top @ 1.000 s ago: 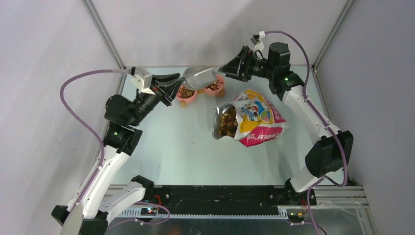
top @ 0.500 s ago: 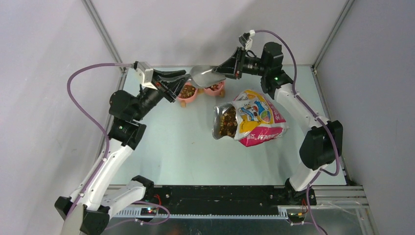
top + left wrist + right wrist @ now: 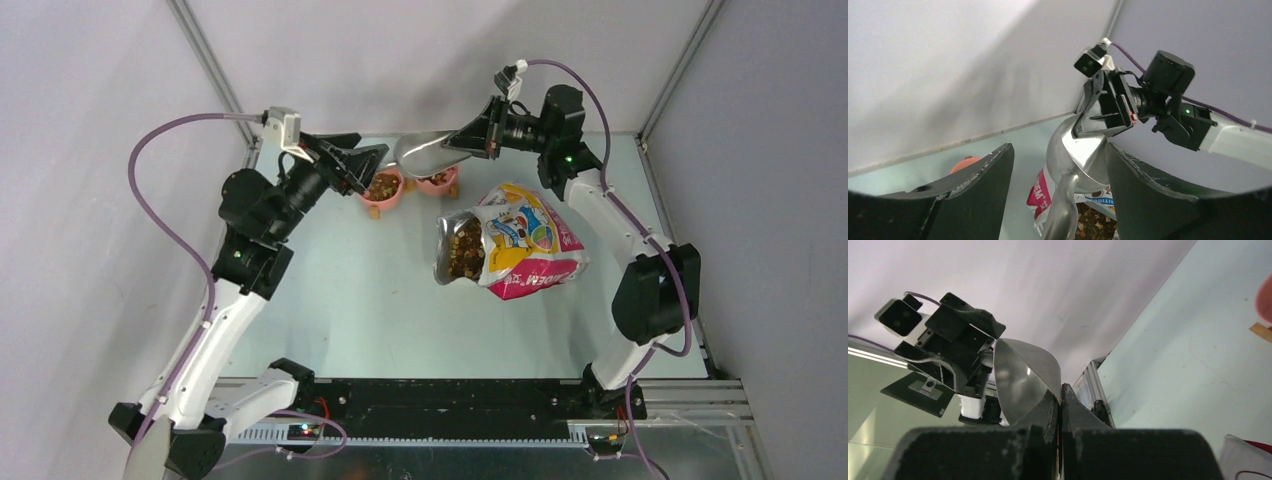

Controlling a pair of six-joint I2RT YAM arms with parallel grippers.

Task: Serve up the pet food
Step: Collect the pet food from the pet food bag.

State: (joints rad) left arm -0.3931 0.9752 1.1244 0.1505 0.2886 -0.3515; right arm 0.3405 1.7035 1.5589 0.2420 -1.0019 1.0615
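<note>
The scoop (image 3: 425, 152) hides part of one bowl (image 3: 447, 185). The left wrist view cuts off the bag (image 3: 1039, 190). Single pet food (image 3: 465, 250) bits blur.

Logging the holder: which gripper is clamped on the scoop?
The right gripper, shut on the scoop rim; the left gripper is open, clear of the handle.

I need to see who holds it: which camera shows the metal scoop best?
Left wrist: the metal scoop sits close and central, bowl and handle both visible, with the right gripper clamped on its far rim. Top external shows it small and partly hidden; right wrist shows only part of its bowl.
</note>
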